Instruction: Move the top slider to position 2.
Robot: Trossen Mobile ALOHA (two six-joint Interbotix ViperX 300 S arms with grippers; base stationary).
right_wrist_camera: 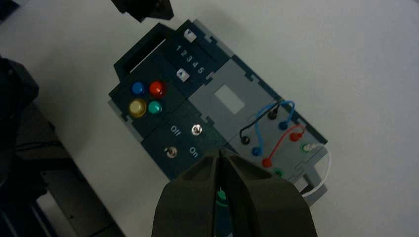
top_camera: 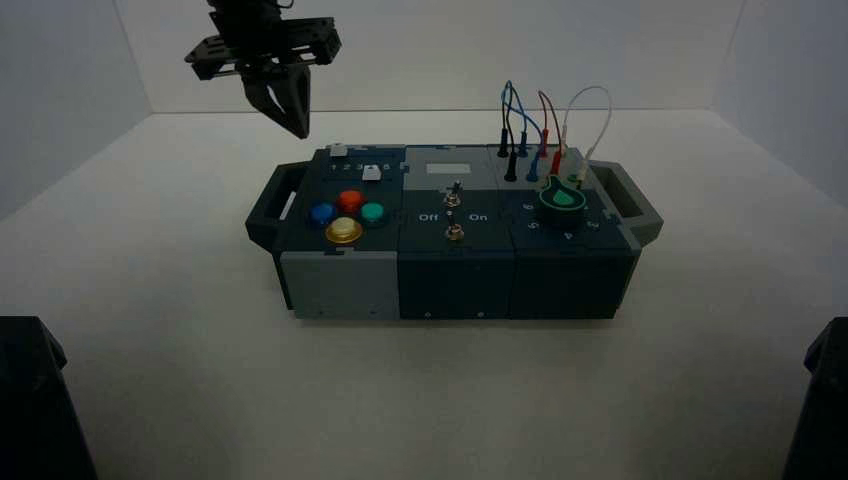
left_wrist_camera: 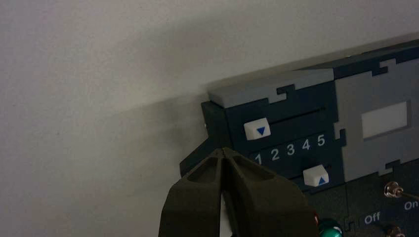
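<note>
The top slider [left_wrist_camera: 257,129] is a small white knob with a blue arrow on the far track of the dark blue panel, level with the printed digit 1. Position 2 [left_wrist_camera: 274,154] is the second digit of the row 1 to 5 just beside that track. The slider also shows in the high view [top_camera: 338,150] at the box's back left. My left gripper [left_wrist_camera: 224,149] is shut and empty, hanging in the air above and behind the box's left end [top_camera: 298,128]. My right gripper [right_wrist_camera: 220,154] is shut, held high over the box's right part.
A second white slider [left_wrist_camera: 316,176] sits near digit 4. Blue, red, green and yellow buttons [top_camera: 345,213] lie in front of it. Two toggle switches [top_camera: 454,210], a green dial [top_camera: 561,198] and looped wires [top_camera: 540,125] fill the middle and right. Handles [top_camera: 270,205] stick out at both ends.
</note>
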